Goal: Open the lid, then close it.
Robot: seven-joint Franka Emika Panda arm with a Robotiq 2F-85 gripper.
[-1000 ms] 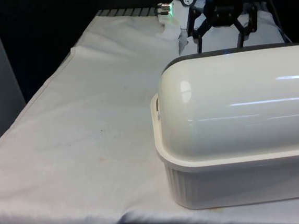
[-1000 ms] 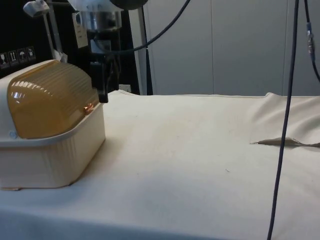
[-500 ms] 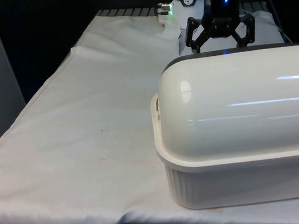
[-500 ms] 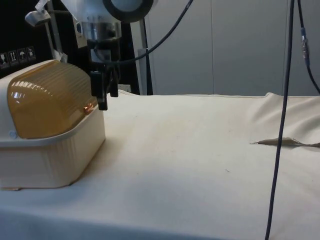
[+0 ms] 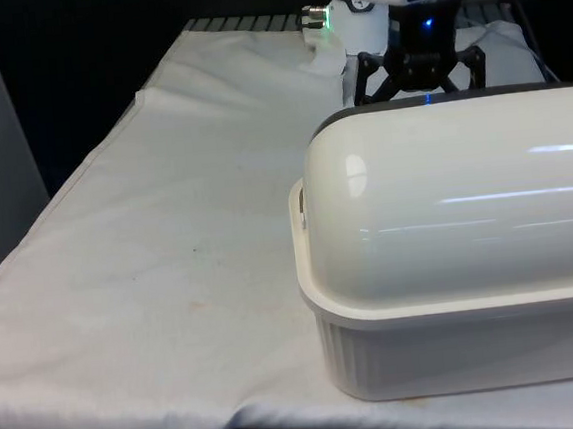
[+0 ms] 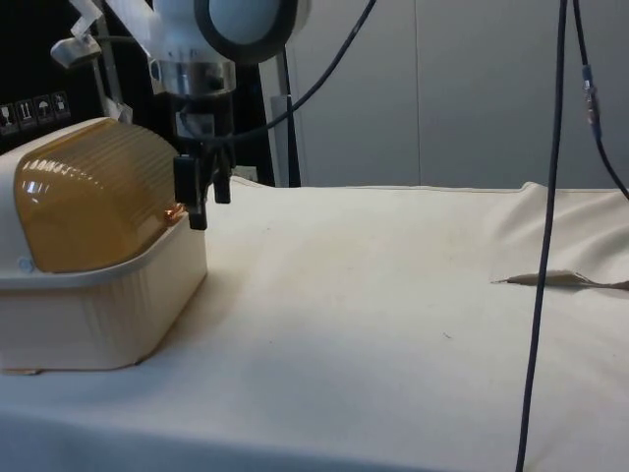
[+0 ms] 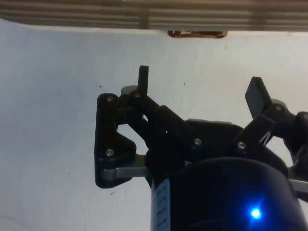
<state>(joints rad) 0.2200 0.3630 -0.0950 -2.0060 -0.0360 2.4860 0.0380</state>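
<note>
While my black two-finger gripper (image 6: 200,202) hangs just off the front face of the bread box, my jaws stand apart with nothing between them; in the wrist view the two fingertips (image 7: 143,79) are spread wide over bare cloth.

Going from the side view's left: the cream ribbed plastic bread box (image 6: 98,315) sits at the tabletop's left end, near the edge closest to that camera. Its amber, translucent, ribbed roll-top lid (image 6: 93,202) is down, curving over the box and meeting the rim. A small copper-coloured handle (image 6: 174,211) sticks out at the lid's lower front edge. I hover right beside that handle, fingers pointing down, at about the height of the lid's front edge; I cannot tell whether a finger touches it. To the right of me the white cloth-covered tabletop (image 6: 393,295) runs on bare, with a fold (image 6: 555,279) in the cloth near its right end. A dark cable (image 6: 545,246) hangs down in front of that part.

From the front view, the box (image 5: 458,340) turns its smooth white rounded back (image 5: 456,200) to the camera at the tabletop's near right corner. I (image 5: 419,67) show above and behind its top. In the wrist view, the handle (image 7: 197,33) lies ahead of my fingers at the lid's ribbed edge (image 7: 144,17).
</note>
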